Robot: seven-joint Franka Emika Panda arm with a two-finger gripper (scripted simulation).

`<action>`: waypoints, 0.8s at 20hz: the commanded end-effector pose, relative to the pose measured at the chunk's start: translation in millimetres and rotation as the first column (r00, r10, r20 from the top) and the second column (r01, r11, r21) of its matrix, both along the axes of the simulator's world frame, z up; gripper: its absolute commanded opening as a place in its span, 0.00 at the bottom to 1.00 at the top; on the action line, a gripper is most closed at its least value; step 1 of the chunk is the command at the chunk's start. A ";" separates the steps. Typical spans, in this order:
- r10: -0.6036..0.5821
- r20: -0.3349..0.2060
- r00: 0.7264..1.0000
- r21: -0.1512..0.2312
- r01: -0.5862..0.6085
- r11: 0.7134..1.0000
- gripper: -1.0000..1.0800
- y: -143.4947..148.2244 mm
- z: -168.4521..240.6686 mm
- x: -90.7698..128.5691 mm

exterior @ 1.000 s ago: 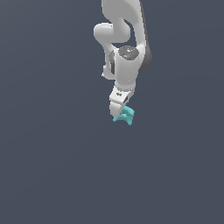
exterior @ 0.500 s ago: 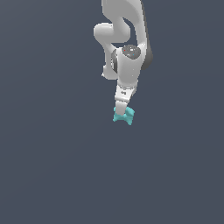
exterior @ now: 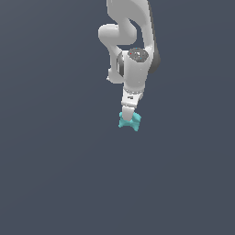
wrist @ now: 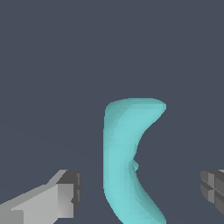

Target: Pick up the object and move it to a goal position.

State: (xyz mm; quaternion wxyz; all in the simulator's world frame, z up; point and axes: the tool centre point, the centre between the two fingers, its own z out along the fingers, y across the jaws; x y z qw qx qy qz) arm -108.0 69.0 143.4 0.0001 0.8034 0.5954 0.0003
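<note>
The object (exterior: 130, 122) is a small turquoise piece with angular lobes lying on the dark floor. In the exterior view the white arm reaches straight down onto it, and my gripper (exterior: 128, 114) covers its upper part. The wrist view shows the object (wrist: 127, 157) as a curved turquoise shape standing between my two fingers. My gripper (wrist: 140, 192) is open, with one grey fingertip (wrist: 70, 192) on one side and the other fingertip (wrist: 212, 188) on the other. A gap shows between each pad and the object.
A uniform dark grey-blue floor (exterior: 55, 174) surrounds the arm on all sides. No other objects or edges show in either view.
The wrist has swung from a tilted pose to nearly vertical and moved over the object. The object has stayed in place.
</note>
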 end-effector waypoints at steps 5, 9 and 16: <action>0.003 -0.001 1.000 0.001 -0.003 1.000 0.96 0.4 -23.2 -1.3; 0.004 -0.001 1.000 0.001 -0.004 1.000 0.96 0.4 -40.3 -1.4; 0.005 -0.001 1.000 0.000 -0.005 1.000 0.00 0.3 -47.7 -1.2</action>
